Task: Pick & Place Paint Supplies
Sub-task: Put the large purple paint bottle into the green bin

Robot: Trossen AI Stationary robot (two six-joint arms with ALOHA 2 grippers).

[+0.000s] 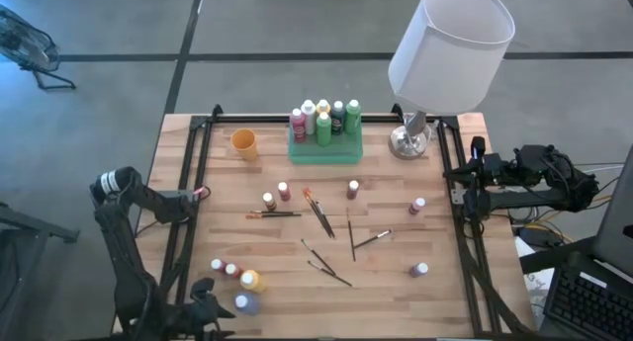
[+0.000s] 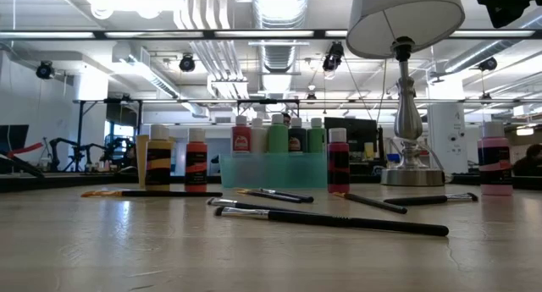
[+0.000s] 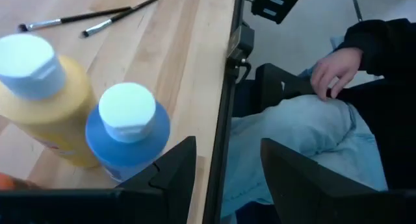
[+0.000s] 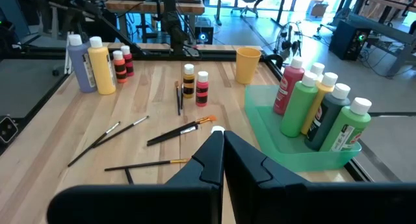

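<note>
Beside the yellow bottle (image 3: 49, 110) we list the upright blue bottle (image 3: 127, 136), touching it, just ahead of our left gripper (image 3: 224, 175), jaws parted, empty; right gripper (image 4: 223, 156) closed, farther off.

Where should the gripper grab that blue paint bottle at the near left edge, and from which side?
Grip the blue bottle around its round body below the pale cap, coming from the table's near edge, where the open left gripper already is. It stands upright, and the yellow bottle crowds one side, so fingers probably fit best across the free sides.
</note>
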